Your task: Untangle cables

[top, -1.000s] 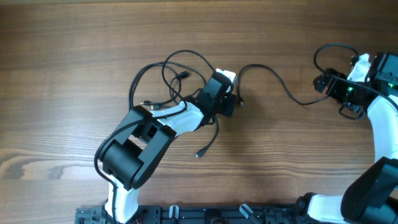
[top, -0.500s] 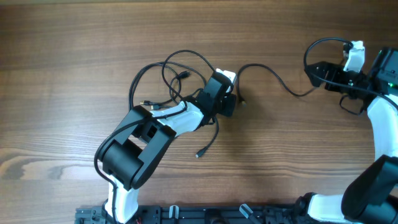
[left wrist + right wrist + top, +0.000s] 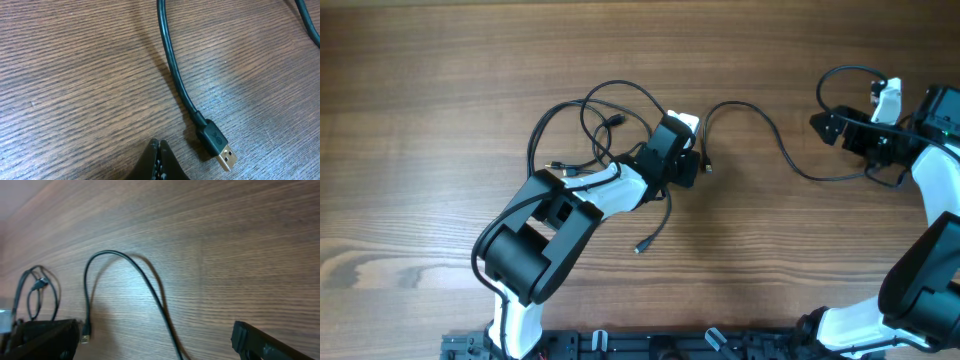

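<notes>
Several thin black cables (image 3: pixel 582 118) lie looped together on the wooden table left of centre, one loose plug (image 3: pixel 640 247) trailing toward the front. A separate cable (image 3: pixel 760 115) arcs from its USB plug (image 3: pixel 706 166) rightward to under my right arm. My left gripper (image 3: pixel 692 160) is shut and empty; in the left wrist view its tips (image 3: pixel 159 146) rest just left of that USB plug (image 3: pixel 218 146). My right gripper (image 3: pixel 820 122) is open; in the right wrist view the cable (image 3: pixel 150 295) runs between its fingers (image 3: pixel 155 342), not clamped.
The left arm (image 3: pixel 560 215) lies across the table's middle over part of the tangle. The right arm (image 3: pixel 930 200) stands at the right edge with its own thicker wire loop (image 3: pixel 832 82). A rail (image 3: pixel 650 345) runs along the table's front edge.
My right gripper swung up and left, then came back down a little. The right stretch of the separate cable now sags lower toward the front. The left arm and the tangle have not moved.
</notes>
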`<state>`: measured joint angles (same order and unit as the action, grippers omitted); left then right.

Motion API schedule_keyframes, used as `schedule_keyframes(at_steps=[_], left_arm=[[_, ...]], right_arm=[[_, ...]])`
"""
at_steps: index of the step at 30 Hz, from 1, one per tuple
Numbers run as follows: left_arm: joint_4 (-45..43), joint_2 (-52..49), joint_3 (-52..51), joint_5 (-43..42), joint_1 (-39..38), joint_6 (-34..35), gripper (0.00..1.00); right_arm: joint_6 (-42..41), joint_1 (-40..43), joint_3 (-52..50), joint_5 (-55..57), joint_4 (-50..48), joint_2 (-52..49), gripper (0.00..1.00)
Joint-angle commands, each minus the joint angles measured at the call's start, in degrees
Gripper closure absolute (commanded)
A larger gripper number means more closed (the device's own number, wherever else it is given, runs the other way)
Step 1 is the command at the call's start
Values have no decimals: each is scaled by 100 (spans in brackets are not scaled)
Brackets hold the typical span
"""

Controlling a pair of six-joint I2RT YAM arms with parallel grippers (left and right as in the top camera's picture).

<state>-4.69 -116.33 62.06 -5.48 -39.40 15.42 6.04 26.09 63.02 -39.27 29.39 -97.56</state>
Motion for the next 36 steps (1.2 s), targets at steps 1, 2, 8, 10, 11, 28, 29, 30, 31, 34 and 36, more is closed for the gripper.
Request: schedule_keyframes(at_steps=[1,2,8,10,11,28,29,30,31,34,36], left_arm=[[232,-175,-184,-26,-13,50,96],[243,-175,-184,-26,-13,50,96],[258,-175,-184,-26,-13,50,96],[260,-175,-184,-26,-15,50,96],[260,-175,-184,-26,-13,50,96],[304,-175,-184,-28,-13,50,96],[302,-175,-184,-28,-13,50,96],[302,-177,-184,-28,-13,50,96],[302,-175,-184,-28,-13,50,96],[297,-175,-184,-28,-13,50,96],[291,-175,-184,-26,-13,50,96]], right_arm=[[144,4,7,-446,17,-48,0],[138,11,7,-424,0,-48,0],[-796,15,7,721,-496,-48,2],[-774,15,7,758,-695,-48,2],[-782,15,7,756,-769,-48,3],[-2675,101,7,3073,-214,-48,4],[-2771,101,7,3270,-195,-48,3],[-2857,101,7,3449,-177,-48,3],[-2876,101,7,3663,-170,-50,3],[-2863,101,7,4118,-264,-79,2],[-2855,105,7,4201,-345,-219,1]])
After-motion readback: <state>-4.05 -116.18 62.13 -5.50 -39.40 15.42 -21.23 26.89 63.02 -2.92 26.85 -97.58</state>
